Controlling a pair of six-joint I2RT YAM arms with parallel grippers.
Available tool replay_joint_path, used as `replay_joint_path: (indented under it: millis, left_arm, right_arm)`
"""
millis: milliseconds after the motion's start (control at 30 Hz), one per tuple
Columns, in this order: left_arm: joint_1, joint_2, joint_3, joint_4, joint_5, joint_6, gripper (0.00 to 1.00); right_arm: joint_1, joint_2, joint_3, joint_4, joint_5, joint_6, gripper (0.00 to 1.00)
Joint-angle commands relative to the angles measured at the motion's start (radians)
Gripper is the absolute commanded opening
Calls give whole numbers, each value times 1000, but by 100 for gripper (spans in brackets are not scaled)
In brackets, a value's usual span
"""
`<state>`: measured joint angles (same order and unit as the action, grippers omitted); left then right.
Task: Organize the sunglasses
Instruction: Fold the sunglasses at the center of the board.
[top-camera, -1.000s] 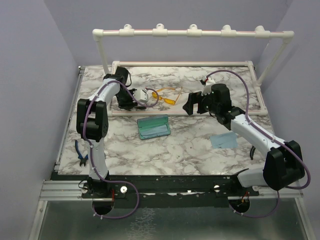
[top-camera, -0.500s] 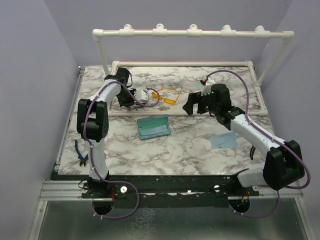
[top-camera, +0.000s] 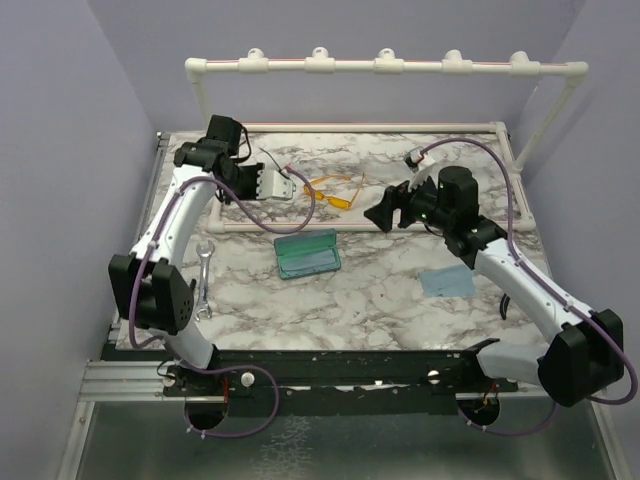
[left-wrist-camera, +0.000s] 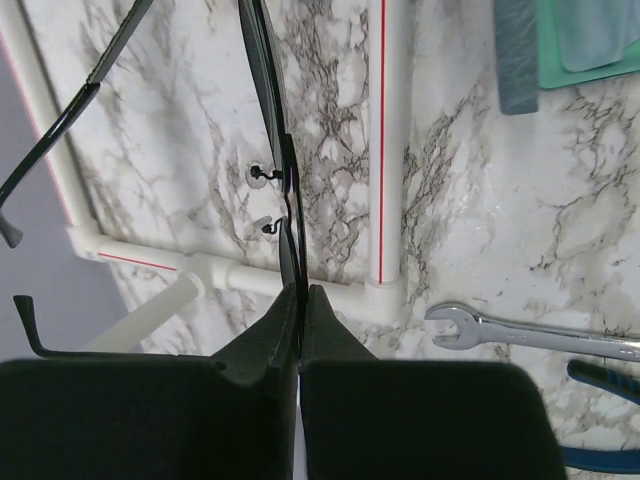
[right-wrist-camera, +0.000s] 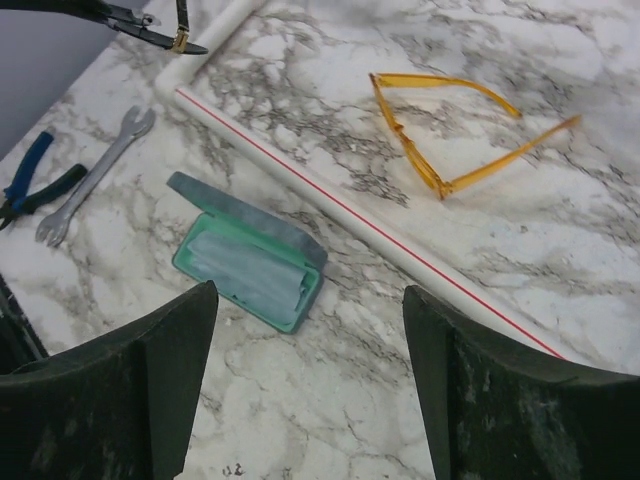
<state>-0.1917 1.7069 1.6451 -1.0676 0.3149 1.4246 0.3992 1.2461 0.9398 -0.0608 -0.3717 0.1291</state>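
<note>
The dark wire-frame sunglasses (left-wrist-camera: 284, 190) hang in the air above the table's far left, pinched by the frame in my left gripper (left-wrist-camera: 300, 292), which is shut on them; one temple (left-wrist-camera: 60, 130) swings out to the side. In the top view the left gripper (top-camera: 283, 184) is raised near the back left. The yellow-orange sunglasses (top-camera: 335, 192) (right-wrist-camera: 440, 150) lie unfolded on the marble inside the pipe frame. My right gripper (top-camera: 385, 213) (right-wrist-camera: 308, 295) hovers open and empty, just to their right and nearer than the pipe.
An open green case (top-camera: 308, 254) (right-wrist-camera: 245, 262) with a cloth inside lies mid-table, a blue cloth (top-camera: 447, 282) to its right. A wrench (top-camera: 205, 280) (left-wrist-camera: 530, 330) and blue-handled pliers (right-wrist-camera: 30, 185) lie at the left. A low white pipe rail (top-camera: 400, 226) crosses the table; a tall pipe rack (top-camera: 385, 65) stands behind.
My left gripper shut on the dark sunglasses and lifted them up and back, uncovering the wrench. The right gripper shifted slightly and its jaws narrowed a little.
</note>
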Motion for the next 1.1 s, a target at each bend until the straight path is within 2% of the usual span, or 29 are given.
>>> replay_joint_path:
  millis: [0,133,233,367,467,600,667,800,867,967,1067]
  left_arm:
    - [-54,-187,-31,-103,162,73,0]
    - [-177,-457,-224,25,214,90,0]
    - [-303,-639,-428,300,212,-18,0]
    - [-432,-728,-542,452,178,-93,0]
    - [-482,-746,-586,504,165,-82,0]
    - [-523,-763,-625,511,146,-33,0]
    - [-537,-779,-634,511,148,-11,0]
    - [-557,-842,-692,511,149,65,0]
    - [-562,-870,-730,507,141,108,0]
    - [-569,-900,-788,455,86,319,0]
    - [-571,-922,-874,420,-66,602,0]
  right_arm:
    - [4,-59,44,23,-184,-19,77]
    - [4,-133,62,106,-282,49,66]
    - [14,-192,20,286,-406,164,45]
    - [77,-230,-79,593,-521,294,17]
    - [150,-188,-76,647,-573,271,8]
    - [229,-72,20,545,-644,192,5]
    - [231,-55,47,496,-604,172,8]
    - [231,-82,73,407,-507,82,19]
    - [232,-90,107,334,-454,40,20]
    - [230,-91,212,207,-399,-26,20]
    - [230,-85,287,126,-304,-45,18]
